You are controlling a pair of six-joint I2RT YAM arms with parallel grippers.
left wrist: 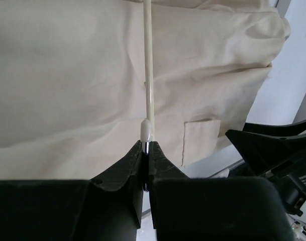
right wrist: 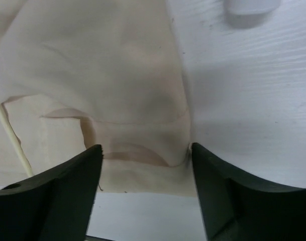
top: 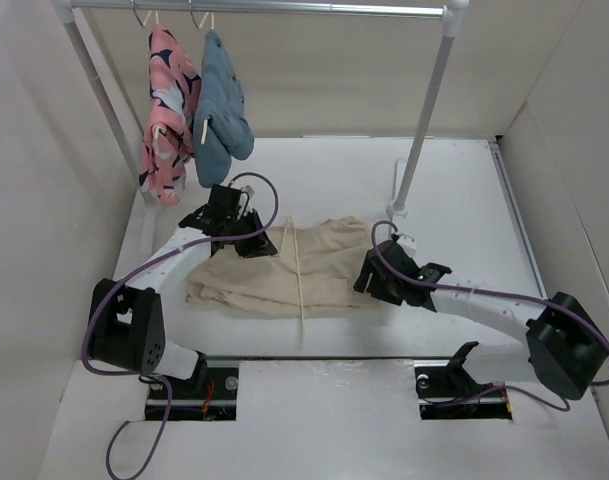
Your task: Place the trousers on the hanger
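Note:
The beige trousers lie flat and wrinkled on the white table. The thin cream hanger lies across them, one slim bar running front to back. My left gripper is over the trousers, near their middle. In the left wrist view it is shut on the hanger's metal stem, with the cream bar running away over the cloth. My right gripper is open at the trousers' right edge. In the right wrist view its jaws straddle the cloth's edge, touching nothing; a hanger bar shows at left.
A grey metal rail on posts spans the back, with a pink patterned garment and a blue garment hanging at its left. Pale walls enclose the table on both sides. The right arm shows in the left wrist view.

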